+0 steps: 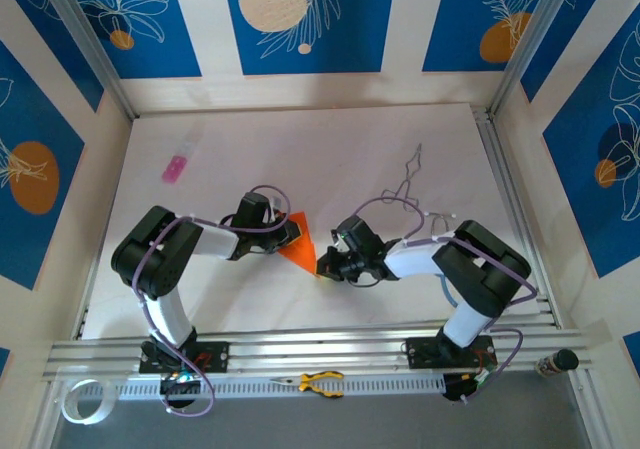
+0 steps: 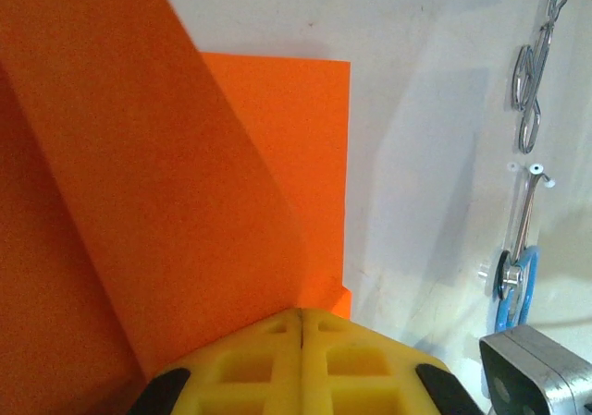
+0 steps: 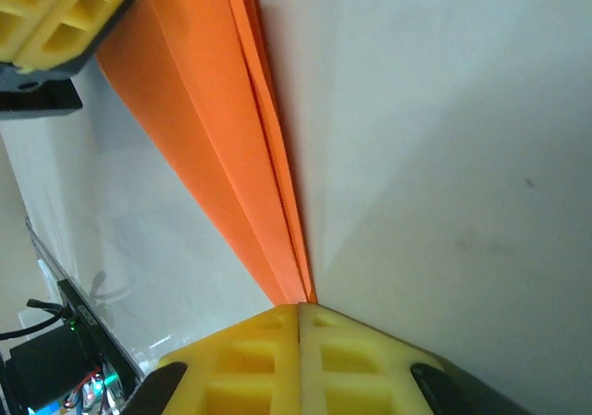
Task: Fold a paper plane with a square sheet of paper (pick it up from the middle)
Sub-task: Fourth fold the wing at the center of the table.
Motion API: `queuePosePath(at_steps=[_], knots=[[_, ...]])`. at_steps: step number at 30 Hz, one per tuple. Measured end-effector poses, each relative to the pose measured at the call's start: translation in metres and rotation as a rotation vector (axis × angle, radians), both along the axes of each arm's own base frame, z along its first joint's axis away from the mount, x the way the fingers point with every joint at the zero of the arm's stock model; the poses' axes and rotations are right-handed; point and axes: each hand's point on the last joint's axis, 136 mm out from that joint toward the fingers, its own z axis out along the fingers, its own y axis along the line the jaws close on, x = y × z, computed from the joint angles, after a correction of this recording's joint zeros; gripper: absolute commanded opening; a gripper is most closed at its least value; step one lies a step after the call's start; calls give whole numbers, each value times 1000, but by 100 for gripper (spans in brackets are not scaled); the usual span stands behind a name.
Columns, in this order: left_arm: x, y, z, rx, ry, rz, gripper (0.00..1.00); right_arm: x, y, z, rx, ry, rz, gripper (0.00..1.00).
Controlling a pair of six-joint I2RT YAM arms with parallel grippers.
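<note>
1. The left gripper (image 2: pixel 301 315) is clamped on an edge of the folded orange paper (image 2: pixel 185 202). The right gripper (image 3: pixel 301 309) is clamped on its narrow tip.
2. The paper sits at the middle of the table (image 1: pixel 400 149), spanning between the 2 grippers.
3. We judge a fold is being set. We advise equal tension from both pinches, aligned layers, and a crease pressed flat without tearing.
4. We cannot tell whether the paper touches the table, nor count its folds. From above, the grippers cover part of its outline.
</note>
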Motion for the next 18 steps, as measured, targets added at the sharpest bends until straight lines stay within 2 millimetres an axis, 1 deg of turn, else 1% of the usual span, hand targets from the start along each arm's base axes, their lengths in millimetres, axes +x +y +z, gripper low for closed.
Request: queuePosePath(at_steps=[3,6,7,9,12,14,18], knots=[[0,0,0,-4,2,5,0,-5,-5,6,-8,5,2,0],[0,0,0,-5,2,5,0,0,-4,22,11,-10,-2,0],[0,0,0,-5,2,5,0,4,-1,27,17,-14,-5,0],[0,0,0,-6,1,6,0,18,7,41,34,-28,-14,0],[0,0,0,-8,-1,7,0,39,24,56,62,-56,-17,0],[0,0,0,-9,-1,7,0,47,33,54,62,-57,-21,0],[0,0,0,-10,0,7,0,55,39,37,28,-25,-29,0]])
